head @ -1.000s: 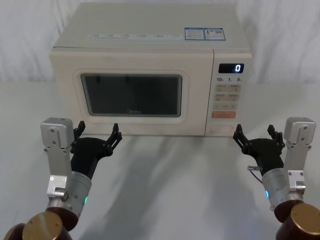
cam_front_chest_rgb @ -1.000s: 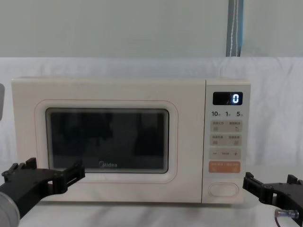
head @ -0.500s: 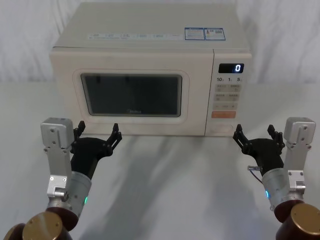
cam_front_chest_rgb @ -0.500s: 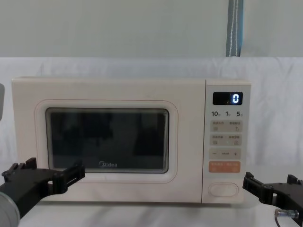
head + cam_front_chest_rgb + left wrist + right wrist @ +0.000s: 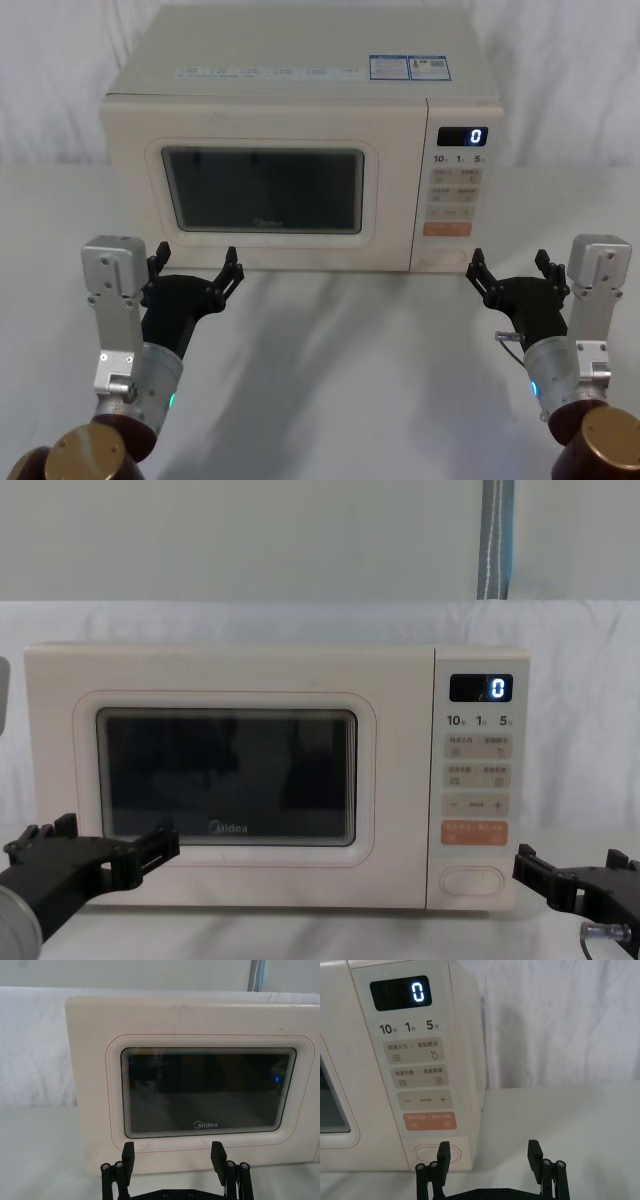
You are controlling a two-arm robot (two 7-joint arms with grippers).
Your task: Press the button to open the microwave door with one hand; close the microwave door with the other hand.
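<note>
The cream microwave stands at the back of the table with the microwave door [image 5: 262, 190] [image 5: 225, 776] [image 5: 207, 1091] shut flush against its body. The button [image 5: 447, 256] [image 5: 472, 881] [image 5: 432, 1153] is the wide pill-shaped key at the foot of the control panel, below the orange key [image 5: 428, 1121]. My left gripper [image 5: 196, 258] [image 5: 112, 836] [image 5: 173, 1152] hovers open just before the door's lower edge, holding nothing. Off to the right, my right gripper [image 5: 510, 262] [image 5: 570, 865] [image 5: 489, 1150] is open too, low, with its near finger close in front of the button and apart from it.
The control panel's display [image 5: 462, 136] reads 0. A white cloth hangs as a backdrop behind the microwave. Bare table lies between my two arms and to the right of the microwave.
</note>
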